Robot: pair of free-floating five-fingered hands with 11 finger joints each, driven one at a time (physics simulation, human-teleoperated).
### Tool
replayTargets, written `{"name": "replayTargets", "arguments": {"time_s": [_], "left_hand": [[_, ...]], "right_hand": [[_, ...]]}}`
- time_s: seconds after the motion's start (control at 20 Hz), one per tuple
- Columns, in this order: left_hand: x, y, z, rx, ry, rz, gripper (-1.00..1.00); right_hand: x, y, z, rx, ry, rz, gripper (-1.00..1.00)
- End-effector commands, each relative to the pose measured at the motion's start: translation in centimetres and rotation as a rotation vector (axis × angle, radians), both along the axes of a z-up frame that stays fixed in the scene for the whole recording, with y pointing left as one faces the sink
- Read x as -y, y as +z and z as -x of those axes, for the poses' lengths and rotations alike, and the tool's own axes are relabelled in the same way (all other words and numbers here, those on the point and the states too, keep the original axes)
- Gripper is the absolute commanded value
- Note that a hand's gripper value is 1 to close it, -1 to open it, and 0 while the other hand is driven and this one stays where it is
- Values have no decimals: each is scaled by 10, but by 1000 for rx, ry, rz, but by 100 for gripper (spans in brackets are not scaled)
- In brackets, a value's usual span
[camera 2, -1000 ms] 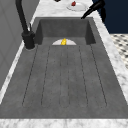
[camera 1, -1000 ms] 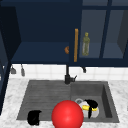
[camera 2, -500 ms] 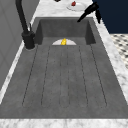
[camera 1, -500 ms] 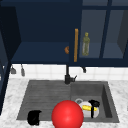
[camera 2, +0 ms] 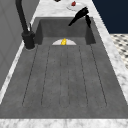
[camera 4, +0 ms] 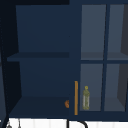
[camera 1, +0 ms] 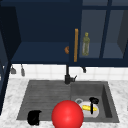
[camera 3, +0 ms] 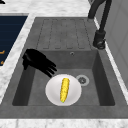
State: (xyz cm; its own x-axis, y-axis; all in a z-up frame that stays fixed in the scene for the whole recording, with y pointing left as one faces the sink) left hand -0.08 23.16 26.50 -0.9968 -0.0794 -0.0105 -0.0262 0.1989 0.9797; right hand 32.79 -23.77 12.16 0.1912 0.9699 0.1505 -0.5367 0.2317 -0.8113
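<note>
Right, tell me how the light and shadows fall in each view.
Front view: cabinet interior dark, flat-lit red ball hides part of the sink. Right side view: even light, the right hand over the basin beside the plate with corn. Upper view: dim shelves, bottle pale.

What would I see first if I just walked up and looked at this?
A big red ball at the front edge of the sink jumps out first. Next comes the yellow corn cob lying on a white plate in the sink basin, with the right robot hand hovering just beside it, fingers straight. The left robot hand hangs at the sink's front left corner.
</note>
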Motion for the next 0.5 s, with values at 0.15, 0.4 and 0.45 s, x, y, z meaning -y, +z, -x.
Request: {"name": "replayTargets", "arguments": {"time_s": [0.15, 0.4, 0.45], "left_hand": [[0, 0, 0, 0, 0, 0, 0], [0, 0, 0, 0, 0, 0, 0], [0, 0, 0, 0, 0, 0, 0]], "right_hand": [[-2, -41, -31, -16, -25, 62, -100], [0, -68, -48, 32, -31, 67, -100], [0, -75, -51, 40, -27, 72, -100]]}}
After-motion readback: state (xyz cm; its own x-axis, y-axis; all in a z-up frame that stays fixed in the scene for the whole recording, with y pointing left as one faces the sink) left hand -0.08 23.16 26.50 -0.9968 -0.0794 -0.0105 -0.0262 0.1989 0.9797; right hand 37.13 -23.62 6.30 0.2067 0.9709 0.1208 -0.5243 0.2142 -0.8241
